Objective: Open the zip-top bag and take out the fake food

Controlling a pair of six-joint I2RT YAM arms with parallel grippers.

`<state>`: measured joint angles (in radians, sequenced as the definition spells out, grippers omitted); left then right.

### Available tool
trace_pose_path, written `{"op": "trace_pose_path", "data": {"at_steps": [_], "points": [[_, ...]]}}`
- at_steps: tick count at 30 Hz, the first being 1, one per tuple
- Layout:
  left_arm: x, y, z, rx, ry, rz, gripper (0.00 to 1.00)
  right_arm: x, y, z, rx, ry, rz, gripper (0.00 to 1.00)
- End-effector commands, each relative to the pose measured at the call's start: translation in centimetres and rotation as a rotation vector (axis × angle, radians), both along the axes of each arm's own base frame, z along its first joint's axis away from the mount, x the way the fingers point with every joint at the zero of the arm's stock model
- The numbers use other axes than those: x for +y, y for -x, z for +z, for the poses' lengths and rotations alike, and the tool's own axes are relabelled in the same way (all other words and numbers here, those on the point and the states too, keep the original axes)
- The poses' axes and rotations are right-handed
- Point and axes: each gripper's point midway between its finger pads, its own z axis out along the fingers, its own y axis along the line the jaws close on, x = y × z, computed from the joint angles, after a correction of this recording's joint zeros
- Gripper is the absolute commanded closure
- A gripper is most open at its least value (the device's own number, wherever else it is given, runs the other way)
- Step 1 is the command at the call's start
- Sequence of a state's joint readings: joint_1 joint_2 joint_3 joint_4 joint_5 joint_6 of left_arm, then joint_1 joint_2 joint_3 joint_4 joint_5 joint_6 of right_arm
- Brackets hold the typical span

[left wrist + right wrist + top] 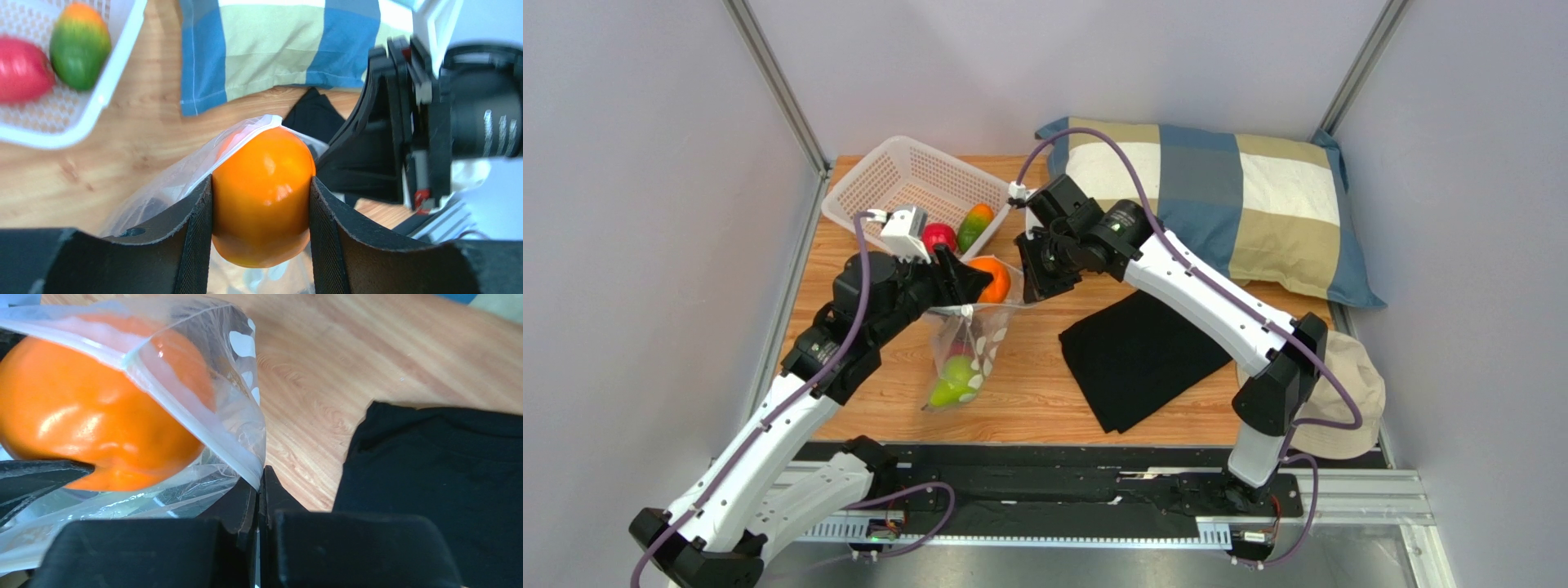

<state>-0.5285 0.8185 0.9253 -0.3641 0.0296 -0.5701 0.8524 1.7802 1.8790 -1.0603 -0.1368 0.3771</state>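
The clear zip-top bag [971, 349] with white dots hangs open-mouthed over the wooden table, a green fruit [952, 380] still inside near its bottom. My left gripper [261, 211] is shut on an orange fruit [263, 193] at the bag's mouth; the fruit also shows in the top view [990, 279] and the right wrist view [80, 416]. My right gripper [259, 478] is shut on the bag's rim [245, 462] and holds it up. A red fruit [939, 235] and an orange-green fruit [974, 226] lie in the white basket [879, 178].
A black cloth [1136, 355] lies on the table right of the bag. A checked pillow [1222, 196] lies at the back right, and a beige cap [1347, 392] sits at the right edge. The basket stands at the back left.
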Motion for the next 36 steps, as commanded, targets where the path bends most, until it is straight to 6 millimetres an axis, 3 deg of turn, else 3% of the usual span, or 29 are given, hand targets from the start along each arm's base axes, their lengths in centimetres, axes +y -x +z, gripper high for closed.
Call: {"op": "trace_pose_path", "data": {"at_steps": [1, 4, 8, 12, 14, 16, 17, 18, 20, 23, 24, 30, 34, 36], "points": [[-0.3, -0.6, 3.7, -0.237, -0.154, -0.123, 1.00, -3.7, -2.6, 1.3, -0.029, 0.018, -0.042, 1.00], [1.0, -1.1, 1.8, -0.205, -0.181, -0.052, 1.00, -2.0, -2.2, 3.4, 0.038, -0.130, 0.020, 1.00], [2.1, -2.9, 0.4, -0.170, -0.131, 0.097, 1.00, 2.3, 1.8, 6.3, 0.100, -0.280, 0.201, 1.00], [1.4, -5.6, -1.3, -0.104, -0.114, 0.192, 1.00, 4.8, 5.4, 6.9, 0.204, -0.350, 0.306, 1.00], [1.1, -6.6, -0.4, -0.084, -0.073, 0.238, 1.00, 5.2, 6.7, 6.0, 0.233, -0.332, 0.328, 1.00], [-0.3, -6.9, -0.1, -0.047, -0.021, 0.205, 1.00, 4.4, 6.1, 5.2, 0.224, -0.298, 0.278, 1.00], [-0.9, -6.8, 1.9, -0.059, 0.018, 0.183, 1.00, 3.7, 5.6, 3.8, 0.236, -0.265, 0.241, 1.00], [-1.2, -6.2, 1.5, -0.008, 0.020, 0.165, 1.00, 3.0, 4.5, 3.1, 0.219, -0.236, 0.189, 1.00], [-2.0, -4.6, 3.4, 0.031, 0.102, 0.114, 1.00, 1.5, 2.4, 1.9, 0.231, -0.206, 0.082, 1.00], [-1.7, -1.3, 3.6, 0.109, 0.162, 0.069, 1.00, -0.4, -0.2, 0.6, 0.249, -0.191, -0.029, 1.00], [-1.4, -0.1, 2.8, 0.158, 0.153, 0.055, 1.00, -0.9, -0.9, 0.1, 0.244, -0.179, -0.053, 1.00], [-1.2, 5.2, 4.1, 0.188, 0.226, -0.077, 1.00, -0.8, -2.7, -0.9, 0.258, -0.179, -0.049, 1.00], [1.6, 3.8, 3.8, 0.157, 0.212, 0.064, 1.00, -0.1, -2.2, -1.0, 0.303, -0.206, -0.024, 1.00], [3.5, 1.0, 3.8, 0.167, 0.258, 0.158, 1.00, -0.2, -1.8, -0.9, 0.311, -0.213, -0.016, 1.00]]}}
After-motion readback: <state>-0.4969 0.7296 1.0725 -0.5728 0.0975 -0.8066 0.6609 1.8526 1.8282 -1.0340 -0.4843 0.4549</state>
